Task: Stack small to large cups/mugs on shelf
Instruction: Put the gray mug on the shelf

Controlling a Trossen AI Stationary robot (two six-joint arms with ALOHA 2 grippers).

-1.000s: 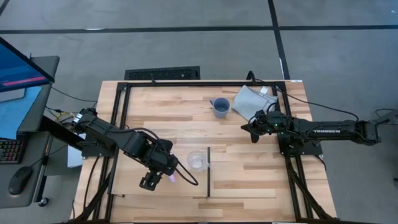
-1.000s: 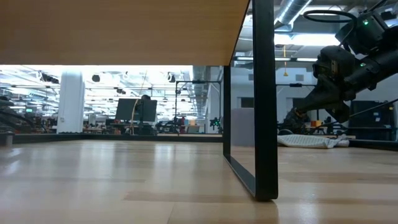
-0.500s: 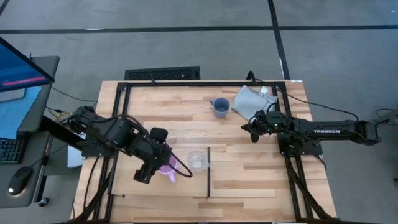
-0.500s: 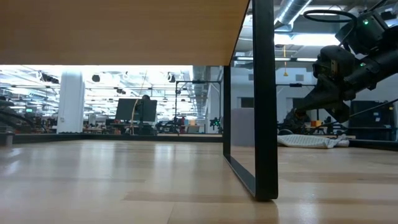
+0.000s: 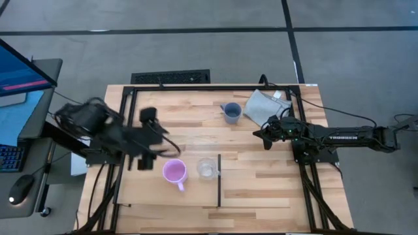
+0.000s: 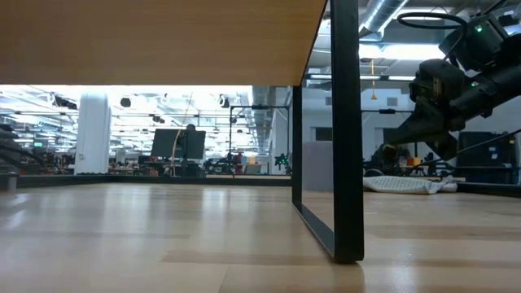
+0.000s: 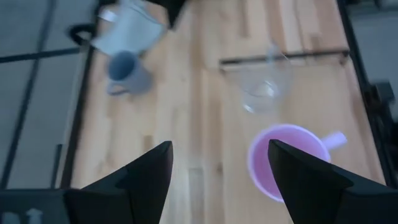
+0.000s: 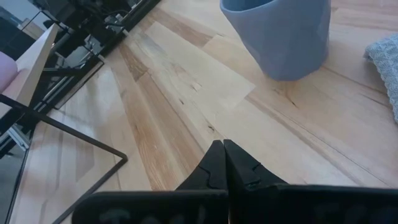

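High view: pink-purple mug (image 5: 174,172) upright beside clear cup (image 5: 206,169).

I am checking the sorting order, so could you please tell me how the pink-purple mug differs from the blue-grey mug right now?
The pink-purple ceramic mug with a handle stands on the pale wooden shelf board, beside the small clear cup; the blue-grey ceramic mug with a handle stands farther back on the tabletop, next to the grey cloth. The colours differ. The pink-purple mug's mouth looks wider from above. Both are upright, open and ungripped.
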